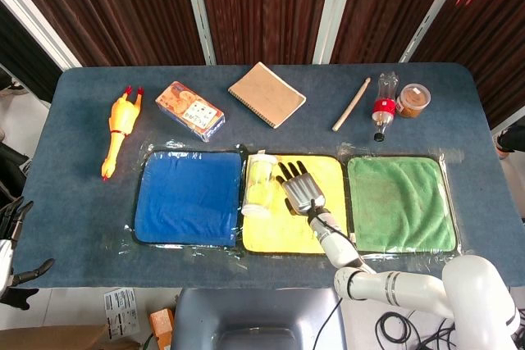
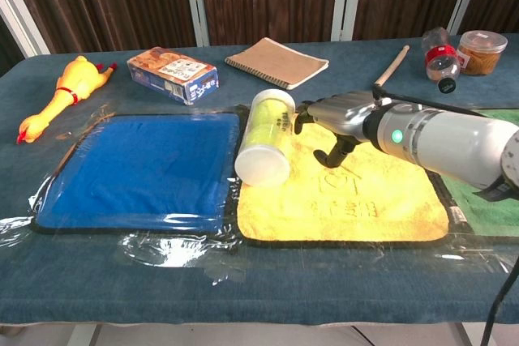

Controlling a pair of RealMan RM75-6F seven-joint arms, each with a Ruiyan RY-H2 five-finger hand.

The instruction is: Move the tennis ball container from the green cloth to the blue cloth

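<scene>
The clear tennis ball container (image 1: 260,184) (image 2: 265,137) lies on its side at the left edge of the yellow cloth (image 1: 328,227) (image 2: 365,196), its white lid end toward me, just touching the border of the blue cloth (image 1: 189,197) (image 2: 142,168). My right hand (image 1: 302,188) (image 2: 340,115) lies flat beside it on the right, its fingers spread and their tips against the container's side, gripping nothing. The green cloth (image 1: 399,202) (image 2: 486,192) at the right lies bare. My left hand (image 1: 15,239) hangs off the table's left front corner, its fingers apart and holding nothing.
Along the back of the table are a rubber chicken (image 1: 119,125), a printed box (image 1: 189,110), a notebook (image 1: 267,94), a wooden stick (image 1: 351,104), a red-banded bottle (image 1: 384,104) and a jar (image 1: 413,100). Clear film covers the cloths' borders.
</scene>
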